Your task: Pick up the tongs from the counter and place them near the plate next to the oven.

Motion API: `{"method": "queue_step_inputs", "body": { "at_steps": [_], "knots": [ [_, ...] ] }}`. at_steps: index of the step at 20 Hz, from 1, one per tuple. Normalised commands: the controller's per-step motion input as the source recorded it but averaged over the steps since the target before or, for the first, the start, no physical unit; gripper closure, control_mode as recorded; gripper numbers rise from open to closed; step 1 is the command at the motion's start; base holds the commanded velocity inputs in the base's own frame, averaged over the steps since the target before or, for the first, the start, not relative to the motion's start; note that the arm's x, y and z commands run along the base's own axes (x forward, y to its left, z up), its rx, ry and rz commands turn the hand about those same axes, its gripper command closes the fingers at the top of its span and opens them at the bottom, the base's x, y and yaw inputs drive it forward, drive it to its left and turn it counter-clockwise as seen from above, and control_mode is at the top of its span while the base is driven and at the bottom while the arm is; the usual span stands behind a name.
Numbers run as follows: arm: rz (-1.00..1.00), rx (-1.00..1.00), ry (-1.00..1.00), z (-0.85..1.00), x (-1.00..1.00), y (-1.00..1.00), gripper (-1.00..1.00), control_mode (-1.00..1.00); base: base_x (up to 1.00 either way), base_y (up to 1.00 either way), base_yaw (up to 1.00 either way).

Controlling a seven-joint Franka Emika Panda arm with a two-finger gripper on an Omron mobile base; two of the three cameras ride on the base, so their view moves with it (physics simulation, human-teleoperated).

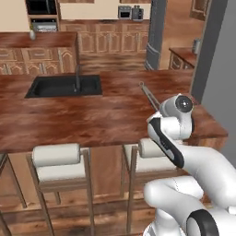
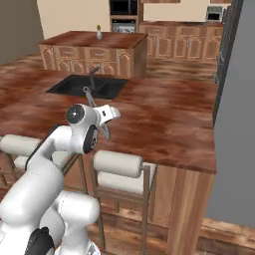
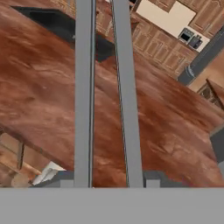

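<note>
At right of centre in the left base view, the tongs point(image 1: 149, 95) show as a thin grey line slanting up and left from behind the arm's white wrist, over the reddish-brown worktop point(image 1: 92, 117); a black sink point(image 1: 64, 85) lies in the worktop at upper left, and two white-cushioned stools point(image 1: 59, 161) stand along its near edge at the bottom. At left of centre in the right base view, the tongs point(image 2: 89, 95) rise from the white hand toward the sink point(image 2: 87, 85), their tip showing against its near edge, while the pincer point(image 2: 105, 128) is clenched on their lower part. Up the middle of the hand view, the tongs point(image 3: 84, 96) run as two grey bars from the bottom to the top edge, grasped between the grey fingertips point(image 3: 65, 177), with the worktop point(image 3: 39, 100) behind them.
</note>
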Motion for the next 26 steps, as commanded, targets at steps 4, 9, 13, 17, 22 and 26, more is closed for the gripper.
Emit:
{"method": "queue_step_inputs", "body": {
  "at_steps": [4, 9, 13, 17, 22, 26],
  "knots": [
    [0.0, 0.0, 0.0, 0.0, 0.0, 0.0, 1.0, 1.0, -0.44, 1.0, 0.21],
    [0.0, 0.0, 0.0, 0.0, 0.0, 0.0, 1.0, 1.0, -0.08, 1.0, 0.13],
    [0.0, 0.0, 0.0, 0.0, 0.0, 0.0, 1.0, 1.0, 0.0, 1.0, 0.08],
    [0.0, 0.0, 0.0, 0.0, 0.0, 0.0, 1.0, 1.0, 0.0, 1.0, 0.05],
    [0.0, 0.0, 0.0, 0.0, 0.0, 0.0, 1.0, 1.0, 0.0, 1.0, 0.02],
    [0.0, 0.0, 0.0, 0.0, 0.0, 0.0, 1.0, 1.0, 0.05, 1.0, 0.0]
  ]
}}
